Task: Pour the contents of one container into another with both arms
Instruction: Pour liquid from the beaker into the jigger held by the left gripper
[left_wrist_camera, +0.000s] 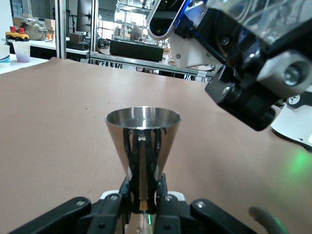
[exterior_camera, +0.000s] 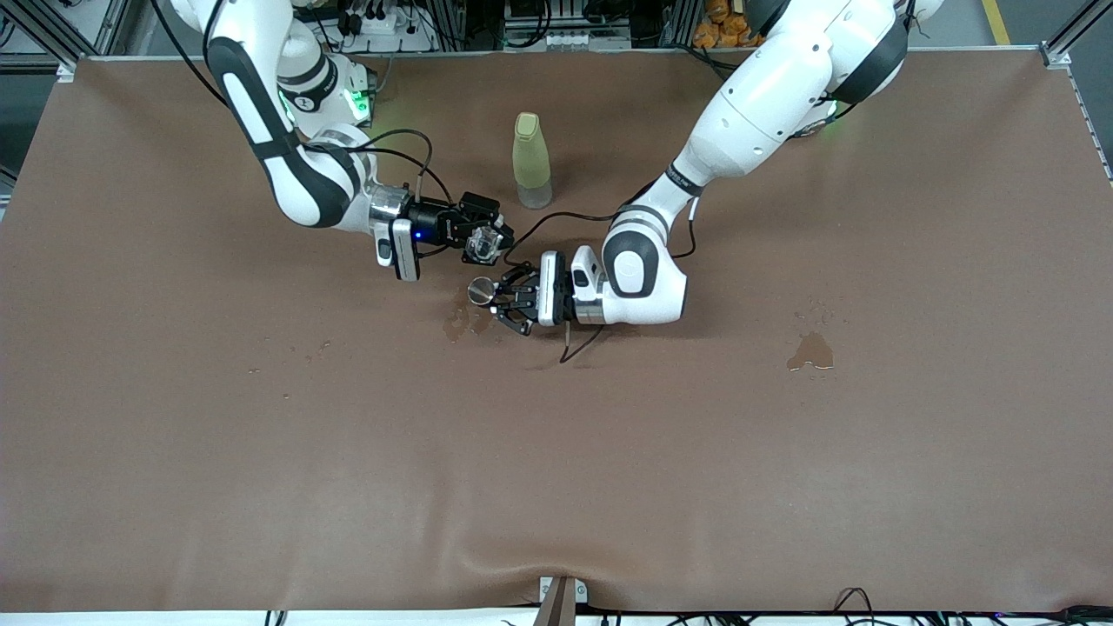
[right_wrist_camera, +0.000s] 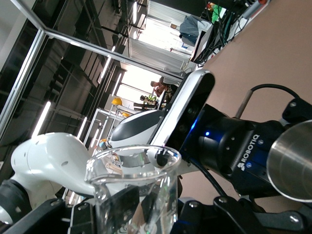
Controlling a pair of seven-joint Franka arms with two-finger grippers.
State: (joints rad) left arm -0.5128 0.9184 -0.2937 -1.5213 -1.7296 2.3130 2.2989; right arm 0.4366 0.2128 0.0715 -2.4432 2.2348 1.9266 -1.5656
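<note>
The left gripper [exterior_camera: 503, 304] is gripping the small shiny hourglass-shaped metal jigger [exterior_camera: 480, 290] by its thin waist, holding it upright with its round mouth facing up, low over the brown worktop [exterior_camera: 261, 452]. In the left wrist view the black fingers [left_wrist_camera: 163, 197] are pinching the jigger's [left_wrist_camera: 143, 146] waist from both sides, and the inside of the cup is looking bare and shiny.

The right gripper [exterior_camera: 487, 239] is clenching the tiny clear round glass cup [exterior_camera: 481, 248], tilted on its side, hanging just above and beside the jigger's mouth. In the right wrist view the cup's [right_wrist_camera: 134, 187] rim is showing between the gripper's fingers, with the jigger's [right_wrist_camera: 291, 163] mouth close by.

Dark wet stains [exterior_camera: 459, 323] are lying on the worktop under the jigger, and another wet patch [exterior_camera: 810, 351] is lying toward the left arm's end. A tall pale yellow-green bottle [exterior_camera: 531, 160] is standing upright on the worktop, farther from the front camera than both grippers.
</note>
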